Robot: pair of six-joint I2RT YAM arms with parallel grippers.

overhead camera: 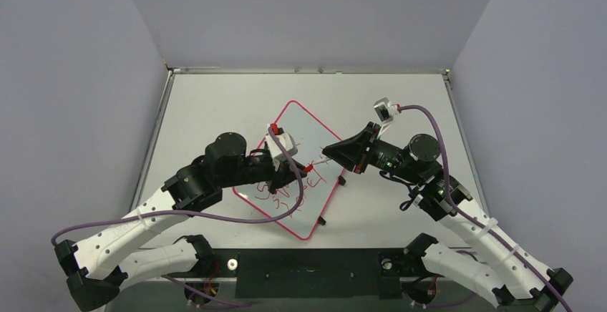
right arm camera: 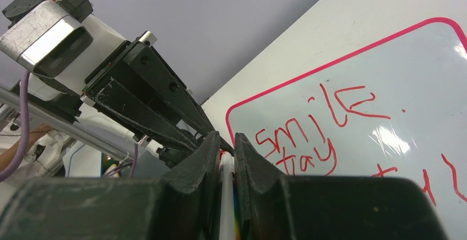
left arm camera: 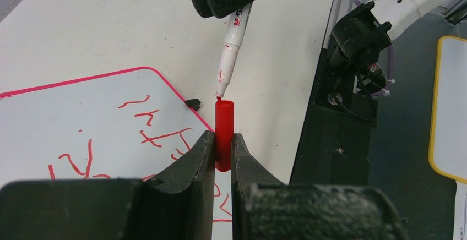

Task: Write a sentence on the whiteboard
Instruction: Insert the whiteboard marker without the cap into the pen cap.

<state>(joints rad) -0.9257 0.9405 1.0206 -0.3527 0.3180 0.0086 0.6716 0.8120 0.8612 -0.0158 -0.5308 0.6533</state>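
two robot arms meet over the large flat white whiteboard with a thin red-pink border [overhead camera: 306, 127], lying cornerwise in the middle of the grey table [overhead camera: 215, 104], the left arm reaching in from eight o'clock, the right from three. the red handwritten sentence [right arm camera: 308, 130] runs across the board, so we judge the writing done and capping in hand. our left gripper [left arm camera: 223, 141] is clamped tight on a short red plastic cap [left arm camera: 223, 120], mouth sideways; our right gripper [right arm camera: 226, 146] is closed round the white-barrelled marker [left arm camera: 231, 53], whose stained tip sits at the cap's rim, slanting in from twelve o'clock, not yet inside. to do this well we would line barrel with cap, then press straight in while the left holds firm.
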